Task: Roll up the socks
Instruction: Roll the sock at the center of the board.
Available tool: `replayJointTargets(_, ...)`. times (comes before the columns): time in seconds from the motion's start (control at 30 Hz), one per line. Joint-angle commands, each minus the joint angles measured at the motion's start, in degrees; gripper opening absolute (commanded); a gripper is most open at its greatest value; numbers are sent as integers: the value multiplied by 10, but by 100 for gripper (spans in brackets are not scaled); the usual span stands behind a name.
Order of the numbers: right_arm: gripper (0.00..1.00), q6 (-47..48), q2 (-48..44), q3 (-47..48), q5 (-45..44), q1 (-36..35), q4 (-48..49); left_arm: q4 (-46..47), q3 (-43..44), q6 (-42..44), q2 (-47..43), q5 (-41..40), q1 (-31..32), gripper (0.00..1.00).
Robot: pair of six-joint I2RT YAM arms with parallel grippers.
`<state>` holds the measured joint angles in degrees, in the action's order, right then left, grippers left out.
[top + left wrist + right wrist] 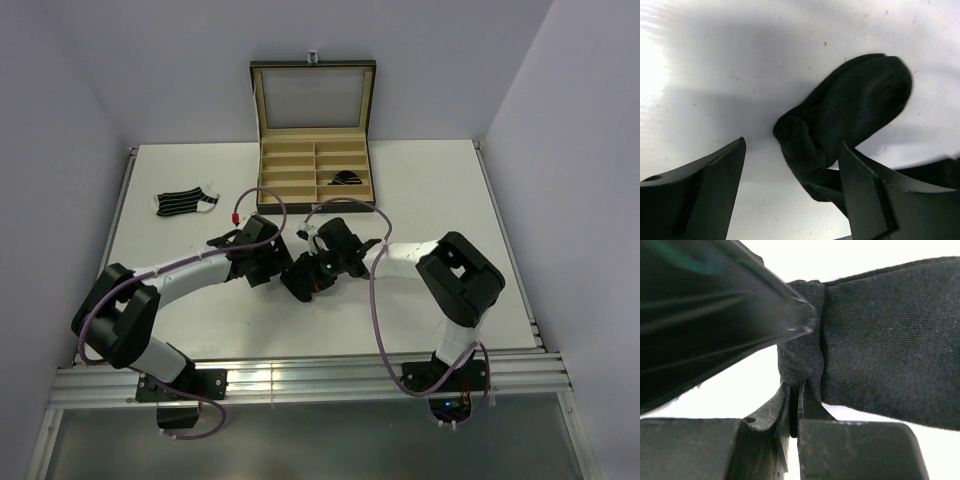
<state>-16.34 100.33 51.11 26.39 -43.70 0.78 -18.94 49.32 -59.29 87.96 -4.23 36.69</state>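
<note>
A plain black sock lies on the white table, its near end bunched into a fold. My right gripper is shut on that folded end. My left gripper stands open just over the same end, one finger off to the side of the sock and the other next to it. In the top view both grippers, left and right, meet at mid-table and hide the sock. A striped sock lies flat at the far left. A rolled sock sits in the box.
The open black box with tan compartments stands at the table's back edge, lid up. The left gripper's finger crosses the upper left of the right wrist view. Walls close in the table on the left, back and right.
</note>
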Motion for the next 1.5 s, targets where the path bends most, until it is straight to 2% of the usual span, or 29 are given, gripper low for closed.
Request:
replayJointTargets(0.0, 0, -26, 40, 2, 151, 29, -8, 10, -26, -6, -43, -27, 3, 80)
replayJointTargets(0.03, 0, -33, 46, 2, 184, 37, 11, 27, -33, -8, -55, -25, 3, 81)
replayJointTargets(0.17, 0, -47, 73, 9, 222, 60, 17, 51, -70, -12, -75, -17, 3, 80)
replayJointTargets(0.33, 0, -45, 104, 28, 236, 83, -3, 66, -91, -14, -76, 8, 4, 75)
replayJointTargets(0.6, 0, -55, 126, 43, 243, 99, -10, 108, -104, -35, -61, 9, 9, 73)
replayJointTargets(1.1, 0, -124, 165, 30, 260, 122, 45, 101, -88, -46, -3, 15, 22, 54)
replayJointTargets(1.27, 0, -129, 165, 29, 254, 127, 44, 92, -72, -38, 21, 17, 23, 43)
replayJointTargets(1.37, 0, -124, 153, 27, 231, 127, 30, 78, -54, -29, 45, 13, 23, 33)
replayJointTargets(1.4, 0, -117, 147, 26, 212, 127, 26, 67, -43, -27, 50, 13, 24, 24)
replayJointTargets(1.43, 2, -114, 132, 21, 204, 127, 22, 64, -38, -20, 55, 12, 23, 19)
replayJointTargets(1.47, 9, -109, 119, 17, 195, 126, 22, 57, -27, -16, 64, 13, 24, 16)
